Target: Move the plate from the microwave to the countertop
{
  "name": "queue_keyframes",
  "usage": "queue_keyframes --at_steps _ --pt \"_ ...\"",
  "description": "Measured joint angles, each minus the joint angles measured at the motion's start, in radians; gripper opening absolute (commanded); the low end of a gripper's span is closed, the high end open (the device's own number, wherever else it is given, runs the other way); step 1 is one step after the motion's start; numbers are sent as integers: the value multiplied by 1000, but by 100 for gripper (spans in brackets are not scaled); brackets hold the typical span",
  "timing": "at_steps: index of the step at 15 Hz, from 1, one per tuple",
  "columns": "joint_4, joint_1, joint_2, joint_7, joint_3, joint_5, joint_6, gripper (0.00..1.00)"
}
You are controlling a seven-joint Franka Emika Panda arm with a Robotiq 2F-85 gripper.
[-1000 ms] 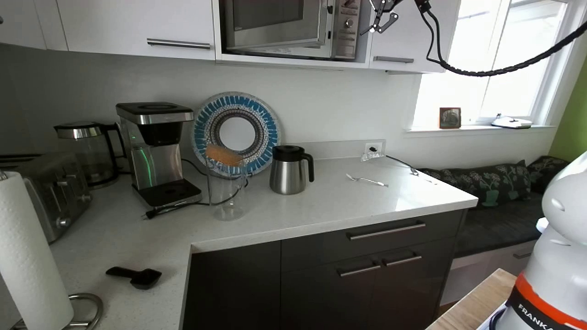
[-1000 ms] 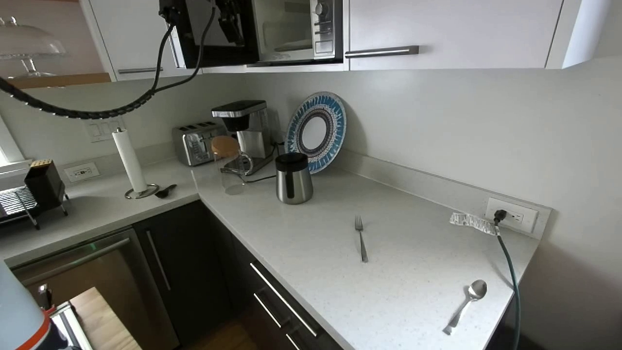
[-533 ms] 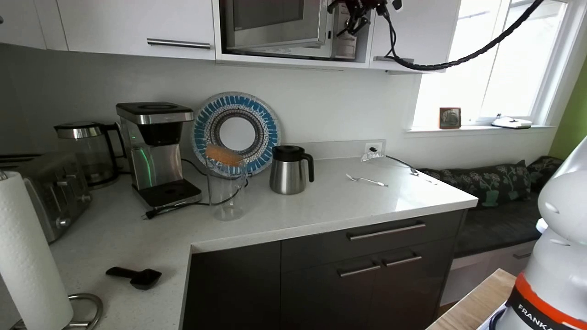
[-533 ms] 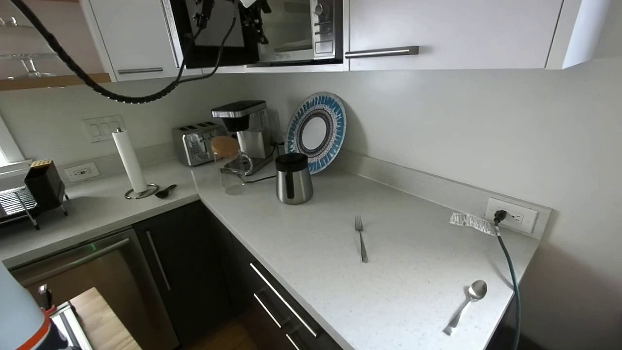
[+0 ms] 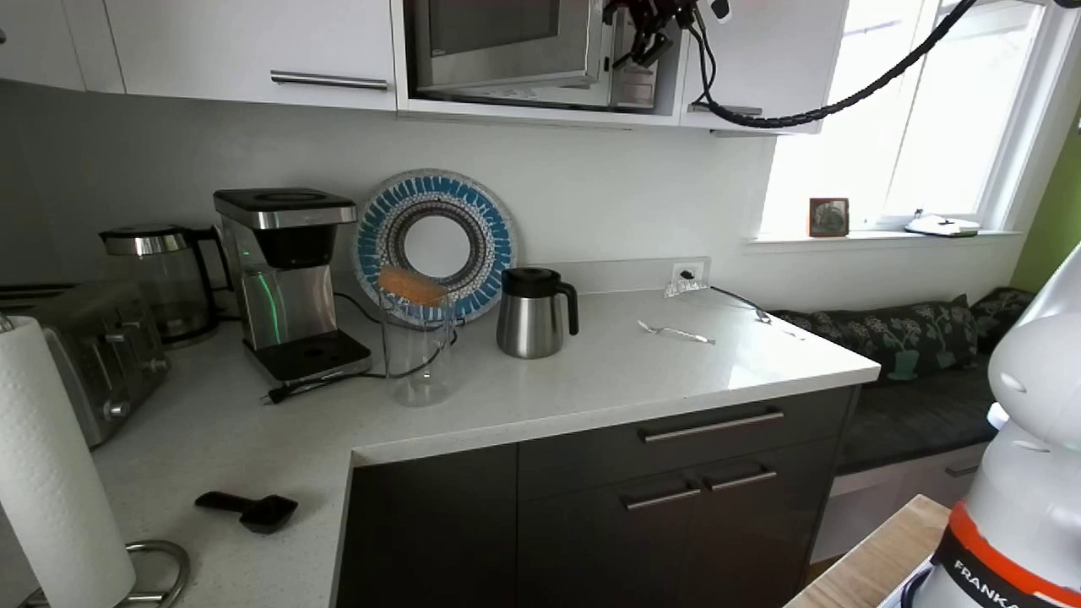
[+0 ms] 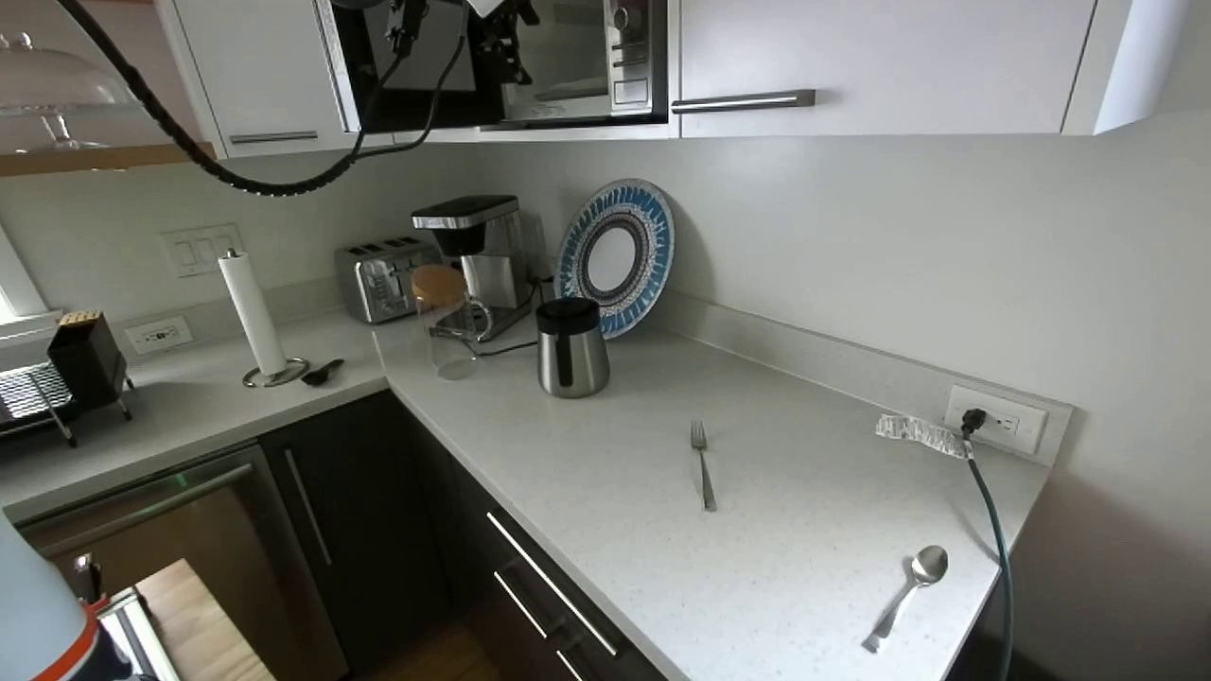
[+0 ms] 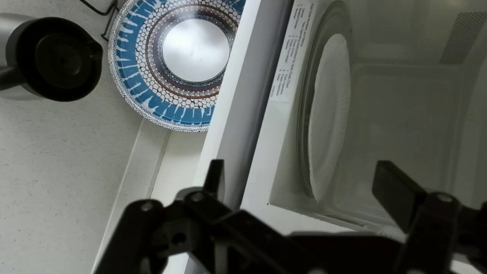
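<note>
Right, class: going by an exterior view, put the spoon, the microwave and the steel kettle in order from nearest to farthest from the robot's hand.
1. Microwave: high up, right by the hand.
2. Steel kettle: lower down, on the countertop.
3. Spoon: also on the countertop, toward the lower right in an exterior view.
</note>
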Motion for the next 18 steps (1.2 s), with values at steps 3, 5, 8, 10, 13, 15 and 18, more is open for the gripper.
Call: queue_keyframes --at_steps 3,5,8,10,13,15,18 --pt "11 5 15 0 5 -5 21 100" --pt "41 9 51 4 13 -19 48 100" --pt "106 16 123 6 15 -29 66 100" --pt "155 19 166 6 15 -29 66 94" --pt "229 23 220 5 17 -28 64 71" --pt "277 24 252 0 17 -28 53 56" --pt "341 22 293 -7 17 -27 13 51"
